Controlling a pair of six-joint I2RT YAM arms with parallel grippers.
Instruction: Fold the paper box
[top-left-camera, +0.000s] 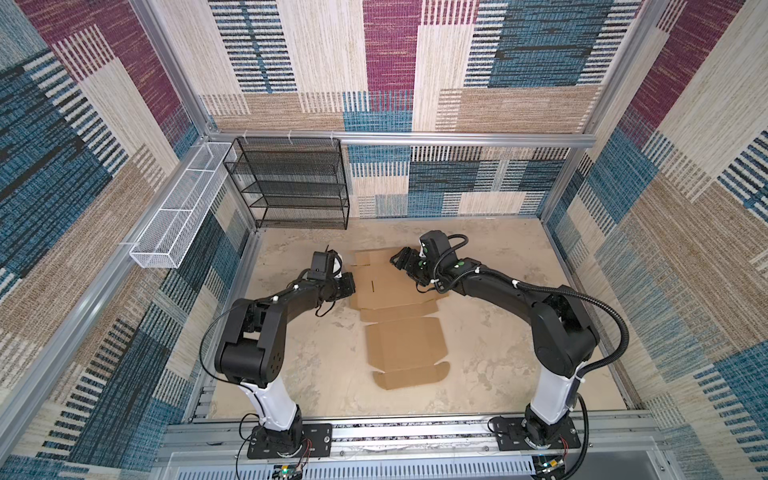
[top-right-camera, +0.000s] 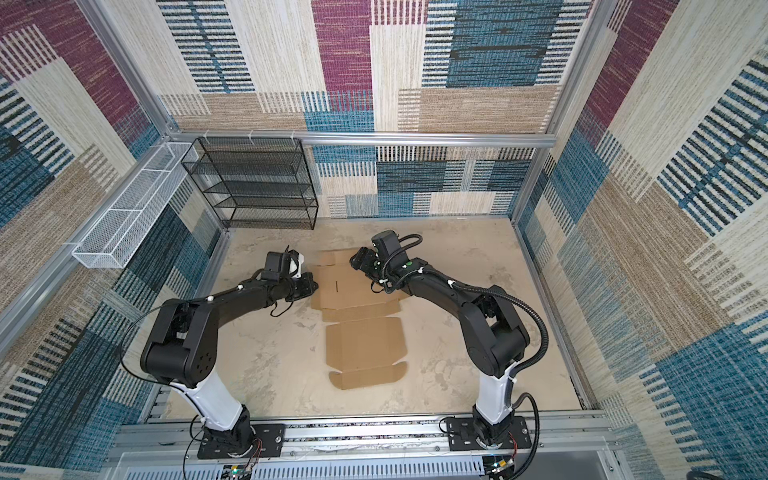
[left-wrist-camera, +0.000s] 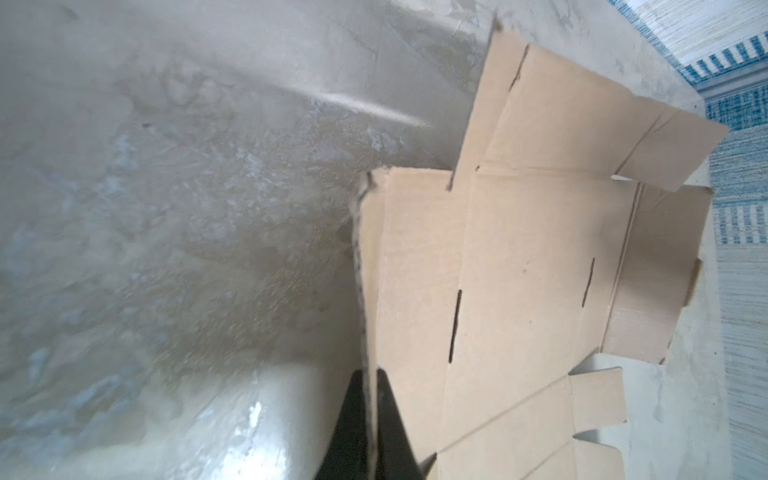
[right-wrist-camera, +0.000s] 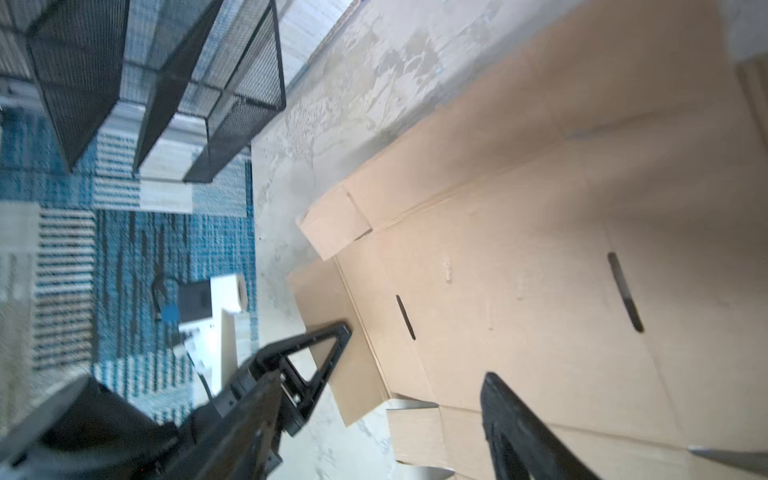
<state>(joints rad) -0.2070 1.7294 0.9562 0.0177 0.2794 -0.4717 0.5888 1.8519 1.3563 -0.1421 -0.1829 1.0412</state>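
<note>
The paper box (top-left-camera: 405, 345) lies as a flat die-cut sheet in the middle of the desk (top-left-camera: 498, 332), between the arms. The left gripper (left-wrist-camera: 372, 376) is clamped on the edge of its far left flap. The right gripper (right-wrist-camera: 417, 353) hangs over the far right part, jaws apart, holding nothing. Best, I judge, to swing that flap up about its crease while the right gripper pins the panel against sliding.

The paper box (top-left-camera: 405, 340) lies on the worktop (top-left-camera: 498, 332). Its side flap's edge sits between the left fingers (left-wrist-camera: 395, 424), and its far panel lies under the right fingers (right-wrist-camera: 507, 415).
</note>
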